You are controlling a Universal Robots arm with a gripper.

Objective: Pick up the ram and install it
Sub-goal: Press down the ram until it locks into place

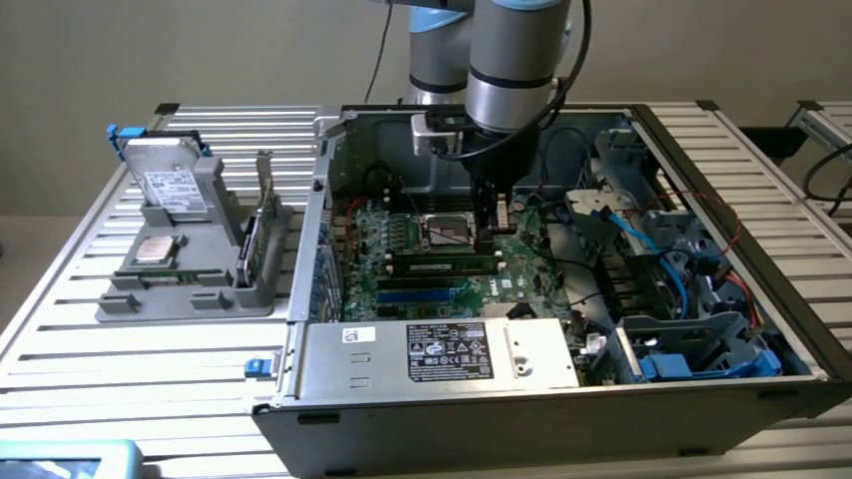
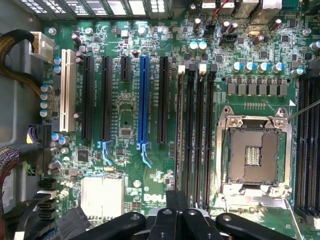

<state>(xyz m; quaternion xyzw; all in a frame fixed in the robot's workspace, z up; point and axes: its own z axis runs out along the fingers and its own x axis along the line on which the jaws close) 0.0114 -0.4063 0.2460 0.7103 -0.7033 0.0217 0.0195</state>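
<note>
The ram point(image 1: 440, 266) stands on edge among the memory slots point(image 2: 195, 140), just beside the CPU socket point(image 1: 448, 232). Pickup and placing therefore look done, though I cannot tell whether it is pressed fully home. The jaws are clenched with nothing visibly between them, and hover above one end of the ram, near the socket. The ram is a long, narrow, dark stick with a pale label.

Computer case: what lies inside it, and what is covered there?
Inside: a green motherboard with an empty CPU socket, black memory slots, cables and a labelled metal box. What lies under the box and under the claw is covered.
</note>
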